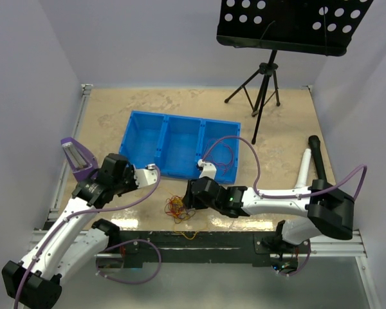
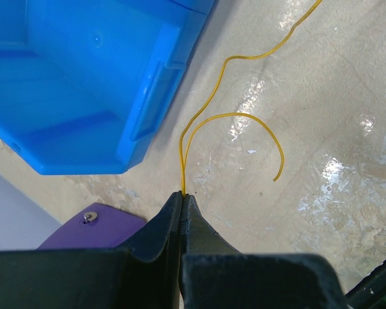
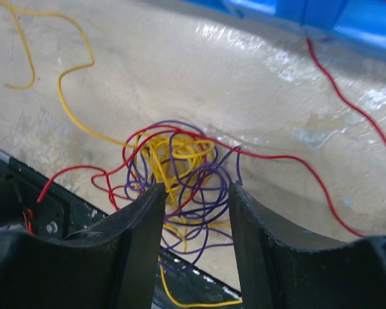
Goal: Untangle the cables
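Note:
The cables [image 1: 179, 208] are a curly tangle of thin red, yellow and purple wires near the table's front edge, in front of the blue bin [image 1: 180, 122]. In the right wrist view the tangle [image 3: 180, 161] lies between the fingers of my right gripper [image 3: 196, 190], which is open just above it. One red wire [image 3: 347, 103] trails off to the right. My left gripper [image 2: 182, 193] is shut on a thin yellow wire [image 2: 209, 106] that loops away over the table. In the top view my left gripper [image 1: 154, 170] is left of the tangle and my right gripper [image 1: 189, 196] is at its right edge.
The blue bin has three compartments, and its corner [image 2: 83, 77] is close to my left gripper. A purple holder [image 1: 76, 156] stands at the left. A tripod music stand [image 1: 264, 84] is at the back right. Black and white microphones [image 1: 314, 154] lie at the right. The black front rail [image 1: 199, 239] runs under the tangle's near side.

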You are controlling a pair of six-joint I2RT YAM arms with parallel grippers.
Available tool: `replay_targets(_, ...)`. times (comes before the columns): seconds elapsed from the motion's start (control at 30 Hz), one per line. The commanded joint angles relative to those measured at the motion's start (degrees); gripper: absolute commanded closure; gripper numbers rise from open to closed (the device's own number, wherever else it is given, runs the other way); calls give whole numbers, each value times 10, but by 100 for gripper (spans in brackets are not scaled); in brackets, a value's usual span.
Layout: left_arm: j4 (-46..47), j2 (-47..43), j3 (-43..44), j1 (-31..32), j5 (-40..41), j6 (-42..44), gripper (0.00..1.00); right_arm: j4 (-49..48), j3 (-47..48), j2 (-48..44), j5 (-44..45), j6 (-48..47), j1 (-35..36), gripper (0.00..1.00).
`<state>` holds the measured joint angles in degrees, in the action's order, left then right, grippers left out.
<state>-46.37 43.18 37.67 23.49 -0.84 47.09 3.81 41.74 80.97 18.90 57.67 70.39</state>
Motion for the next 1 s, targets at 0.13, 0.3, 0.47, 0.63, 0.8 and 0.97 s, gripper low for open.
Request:
replay_targets(0.13, 7, -9, -5, -2, -5, -4, 100, -64, 3, 7, -19, -6, -21, 65)
replay_targets(0.3, 4, -6, -1, -2, -7, -3, 100, -51, 3, 25, -46, -11, -23, 57)
replay_targets(0.47, 5, -12, -6, -2, -7, 0, 100, -18, -23, -25, -38, 0, -23, 40)
replay_targets(0.63, 9, -7, -8, -2, -7, -1, 100, -5, -31, -48, -43, 8, -23, 40)
replay_targets(0.8, 6, -6, -4, -2, -6, 1, 100, -15, -33, -49, -67, 10, -23, 42)
replay_targets(0.97, 6, -8, -6, -2, -4, 3, 100, -23, -37, -42, -85, -2, -23, 42)
